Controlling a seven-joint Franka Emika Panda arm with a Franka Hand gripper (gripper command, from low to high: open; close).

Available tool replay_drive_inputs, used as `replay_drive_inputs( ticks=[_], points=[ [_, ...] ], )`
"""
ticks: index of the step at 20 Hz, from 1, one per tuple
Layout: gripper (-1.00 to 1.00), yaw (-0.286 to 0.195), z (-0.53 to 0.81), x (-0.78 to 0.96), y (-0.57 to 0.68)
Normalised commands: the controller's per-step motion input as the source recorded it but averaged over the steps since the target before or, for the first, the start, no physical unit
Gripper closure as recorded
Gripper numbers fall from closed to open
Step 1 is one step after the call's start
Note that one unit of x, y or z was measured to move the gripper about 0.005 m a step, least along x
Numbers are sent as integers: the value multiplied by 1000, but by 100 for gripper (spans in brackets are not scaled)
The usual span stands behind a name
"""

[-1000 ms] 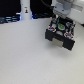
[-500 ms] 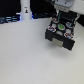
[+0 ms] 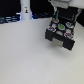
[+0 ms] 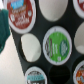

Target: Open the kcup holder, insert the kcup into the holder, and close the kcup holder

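Observation:
The kcup holder [image 3: 61, 33] is a black box at the exterior view's upper right, with its drawer out and round pod slots facing up. The kcup [image 3: 60, 27], white with a green top, sits in one of those slots. It fills the middle of the wrist view as the kcup [image 4: 57, 46], set in the black slotted tray [image 4: 35, 27]. My gripper [image 3: 62, 14] hangs just above the holder, and its fingers are too blurred to make out in the exterior view. A teal fingertip shows at the left edge of the wrist view.
A red-topped pod [image 4: 19, 15] and another pod [image 4: 36, 76] occupy other slots, and several slots stand empty. A tall white bottle-like object [image 3: 25, 10] stands at the back of the white table [image 3: 25, 55]. Dark items [image 3: 9, 20] line the far edge.

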Motion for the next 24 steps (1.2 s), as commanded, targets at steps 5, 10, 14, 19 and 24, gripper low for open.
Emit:
replay_drive_inputs(
  ticks=[5,10,14,19,24],
  points=[
    [-100,3,170,719,-344],
    [-100,1,70,798,-216],
    [-100,18,-85,687,-104],
    [-100,72,-173,467,21],
    [-100,189,-267,26,128]
  ],
)
